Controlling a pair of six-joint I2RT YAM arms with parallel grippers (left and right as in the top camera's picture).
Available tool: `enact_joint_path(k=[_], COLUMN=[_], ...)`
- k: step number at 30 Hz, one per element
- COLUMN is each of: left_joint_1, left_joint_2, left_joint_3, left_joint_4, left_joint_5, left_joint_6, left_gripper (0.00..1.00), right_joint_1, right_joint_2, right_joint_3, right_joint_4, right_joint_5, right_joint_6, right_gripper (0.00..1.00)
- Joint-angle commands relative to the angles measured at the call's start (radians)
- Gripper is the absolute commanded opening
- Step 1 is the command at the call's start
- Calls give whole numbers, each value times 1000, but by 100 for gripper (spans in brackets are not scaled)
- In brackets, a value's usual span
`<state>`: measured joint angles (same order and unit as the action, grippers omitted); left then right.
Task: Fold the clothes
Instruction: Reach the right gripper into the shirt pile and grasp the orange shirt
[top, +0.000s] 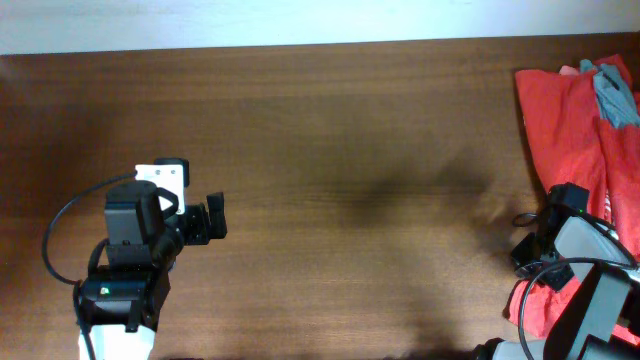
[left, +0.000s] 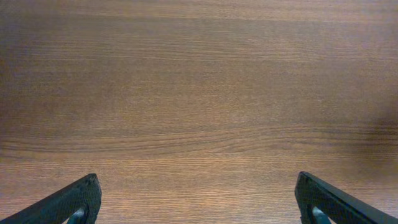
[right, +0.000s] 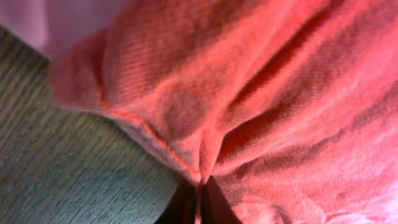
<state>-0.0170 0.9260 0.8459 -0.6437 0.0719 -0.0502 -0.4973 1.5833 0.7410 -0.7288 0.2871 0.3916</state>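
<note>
Where the right gripper (right: 200, 200) met the pile, its dark fingers (right: 221, 210) were clenched on a ridge of the orange-red shirt (right: 261, 93). The cloth was drawn into a tight crease that ran down between the tips. Folds fanned up and out from that pinch and filled most of the wrist view. Just left of the fingers lay the bare table top, under the shirt's hemmed edge. A pink piece (right: 37, 18) showed blurred in the upper left corner.

On my left wrist view the left gripper (left: 198, 176) stood released, its two fingers wide apart at the bottom corners, over the wood-grain table (left: 199, 93).

From overhead I saw that arm low on the left, well apart from the clothes (top: 565, 120), which lay heaped at the table's right edge. The right gripper sat at the near left fringe of that heap, touching red cloth. Farther back, a grey garment (top: 612, 92) lay on top of the red, near the far corner.
</note>
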Motion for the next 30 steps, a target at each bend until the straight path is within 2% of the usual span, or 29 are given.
enact_joint_path(k=[1,5,8,13,17,20,24,27,30], left_joint_1=[5,5,5,5,5,5,5,5,5], left_joint_2=[2,2,2,2,2,2,2,2,2], left_joint_3=[23,23,23,23,23,23,23,23,23], left_joint_4=[1,4,12,41,45,45,46,53,60], left_joint_5=[10,10,10,10,10,10,10,10,10], left_joint_6=[-10,-10,-10,-10,-10,-10,-10,-10,-10], left_gripper=[99,99,99,99,99,99,99,99,99], right_joint_1=[-11,-11,7,116,300,521,750,901,974], right_joint_2=[27,25,10,-88,-216,-275,-254,-182,-108], right_joint_3=[-27,-18,11,100,188,245,264,264,264], right_joint_4=[-3,-4,-21,-109,-156,-130,-31,118,229], right_joint_5=[13,-40,-148,-265,-349,-410,-410,-407,-408], right_joint_6=[10,2,-76,-126,-126,-125,-80,-42,-42], right_gripper=[4,4,4,4,4,4,4,5,5])
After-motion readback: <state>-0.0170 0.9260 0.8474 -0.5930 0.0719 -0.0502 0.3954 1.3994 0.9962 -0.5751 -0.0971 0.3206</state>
